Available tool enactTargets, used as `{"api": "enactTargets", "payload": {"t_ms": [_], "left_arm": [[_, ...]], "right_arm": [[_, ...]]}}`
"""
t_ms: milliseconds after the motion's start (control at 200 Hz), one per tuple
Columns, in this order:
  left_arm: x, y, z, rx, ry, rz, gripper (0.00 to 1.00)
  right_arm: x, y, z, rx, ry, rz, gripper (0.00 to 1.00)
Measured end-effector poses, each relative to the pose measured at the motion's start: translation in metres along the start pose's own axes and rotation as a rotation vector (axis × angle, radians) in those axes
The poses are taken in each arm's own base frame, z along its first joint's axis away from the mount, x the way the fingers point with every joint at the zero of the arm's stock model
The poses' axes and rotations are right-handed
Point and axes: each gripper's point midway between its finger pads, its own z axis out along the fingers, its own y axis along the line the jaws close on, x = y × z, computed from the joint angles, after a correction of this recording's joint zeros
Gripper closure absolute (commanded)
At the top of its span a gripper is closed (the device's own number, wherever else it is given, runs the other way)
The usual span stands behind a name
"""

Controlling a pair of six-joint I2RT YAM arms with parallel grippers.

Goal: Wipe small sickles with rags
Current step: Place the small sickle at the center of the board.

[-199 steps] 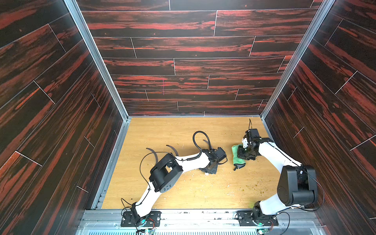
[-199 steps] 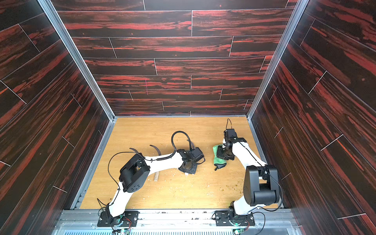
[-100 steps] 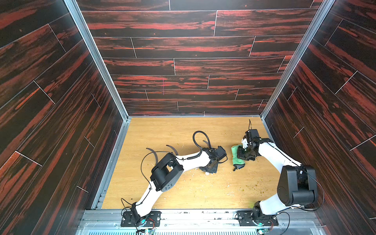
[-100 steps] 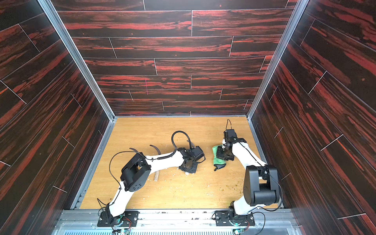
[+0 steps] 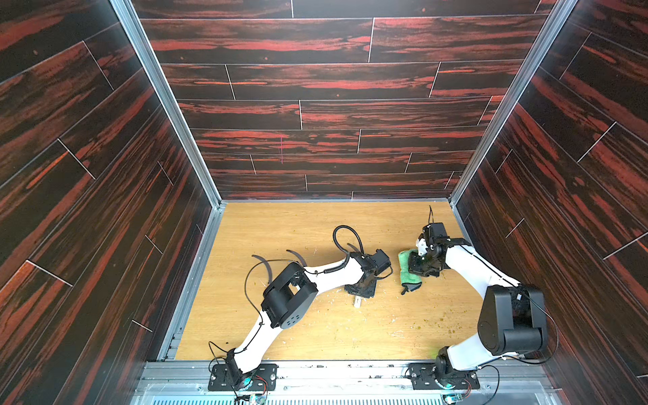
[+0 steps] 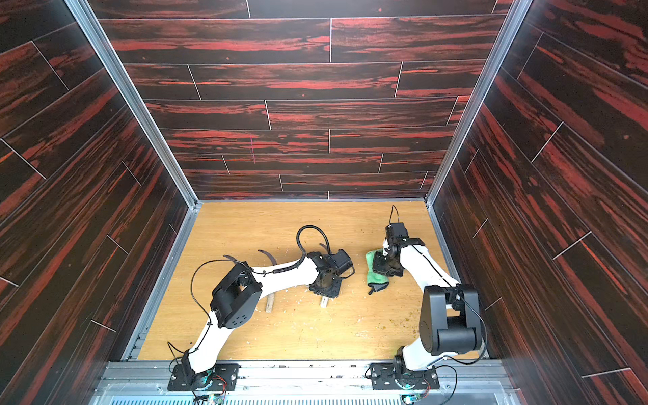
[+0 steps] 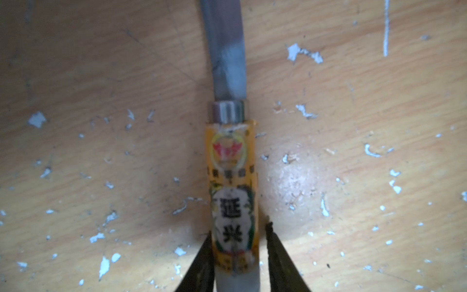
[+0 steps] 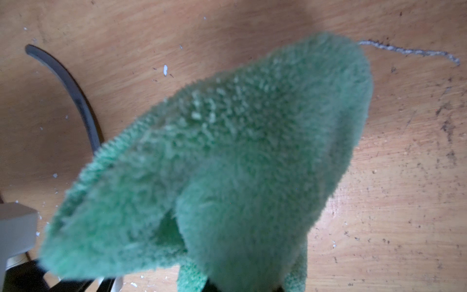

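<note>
In the left wrist view a small sickle (image 7: 232,192) lies on the wooden floor, a grey blade on a pale handle with a yellow-black label. My left gripper (image 7: 238,231) straddles that handle, slightly open. One finger touches it and a thin gap shows at the other finger (image 7: 274,242). In both top views the handle end (image 5: 357,302) (image 6: 324,302) pokes out under the left gripper (image 5: 361,289) (image 6: 324,285). My right gripper (image 5: 420,268) (image 6: 384,268) is shut on the green fluffy rag (image 8: 240,151) (image 5: 406,268), which hides its fingers.
Two more sickles lie at the left, their dark blades (image 5: 263,264) (image 5: 298,256) beside the left arm's elbow; one handle (image 6: 269,303) shows. A curved blade (image 8: 73,93) lies past the rag. White flakes and dirt specks litter the floor. Dark walls enclose three sides.
The left gripper's jaws have parted a little around the sickle handle. Both arms and the rag stay where they were.
</note>
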Motion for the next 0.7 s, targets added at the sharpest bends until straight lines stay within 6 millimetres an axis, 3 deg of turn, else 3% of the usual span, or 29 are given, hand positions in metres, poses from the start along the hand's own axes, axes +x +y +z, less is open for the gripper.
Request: {"api": "enactTargets", "payload": {"t_ms": [516,701], "left_arm": [[-0.005,0.004,-0.004,-0.027,-0.033,-0.024,0.43],[-0.015,0.009,-0.035,-0.040,-0.103,-0.027,0.39]], "right_arm": [[-0.002,0.002,-0.008,-0.009,-0.025,-0.001,1.00],[-0.004,0.004,-0.014,-0.018,-0.047,-0.006,1.00]]}}
